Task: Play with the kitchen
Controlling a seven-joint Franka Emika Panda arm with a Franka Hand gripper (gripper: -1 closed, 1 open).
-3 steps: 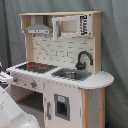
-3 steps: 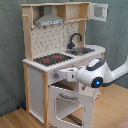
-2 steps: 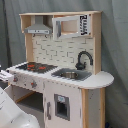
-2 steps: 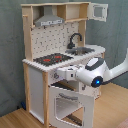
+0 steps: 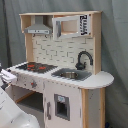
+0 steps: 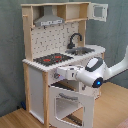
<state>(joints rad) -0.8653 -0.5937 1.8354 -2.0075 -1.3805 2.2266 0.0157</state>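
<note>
The kitchen (image 5: 65, 75) (image 6: 55, 55) is a tall white and light-wood toy. It has a black-red hob (image 5: 34, 66) (image 6: 50, 60), a black tap (image 5: 83, 59) (image 6: 75, 39) over a sink (image 5: 71, 75) (image 6: 83, 50), and a grey hood (image 5: 37, 29) (image 6: 49, 21). In the second exterior view the windowed oven door (image 6: 70, 102) hangs part open below the hob. My gripper (image 6: 60, 75) (image 5: 7, 76) sits against the front panel just under the hob's edge, above the oven door.
My white arm (image 6: 107, 70) reaches in from the second exterior view's right, and its body (image 5: 12, 115) fills the first exterior view's lower left. A grey curtain (image 5: 117, 45) hangs behind the kitchen. A wooden floor (image 6: 112, 107) lies beside it.
The arm's wrist has shifted only slightly by the front panel. The kitchen and its oven door stand as before.
</note>
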